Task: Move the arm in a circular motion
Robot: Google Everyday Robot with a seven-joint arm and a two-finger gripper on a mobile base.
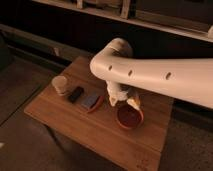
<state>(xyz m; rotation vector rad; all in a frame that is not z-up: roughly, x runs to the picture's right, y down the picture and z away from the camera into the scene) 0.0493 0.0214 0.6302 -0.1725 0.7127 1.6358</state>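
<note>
Over the table: the arm point(150, 70) reaches in from the right, elbow bent near table centre, forearm dropping to the gripper point(123, 101).
Gripper position: high above the red bowl point(129, 117), hanging over the wooden table point(95, 135); no contact visible.
Gripper state: the two cream-tipped fingers point down with a wide gap between them, nothing held.
Table items: paper cup point(60, 85) at the left, dark small block point(76, 94) beside it, then a blue-grey sponge point(91, 101) on an orange edge; none touched.
Progress: judged mid-sweep; from one moment alone, how much of the circle is done cannot be told.
Left: carry the loop round to its start, clearing the bowl.
</note>
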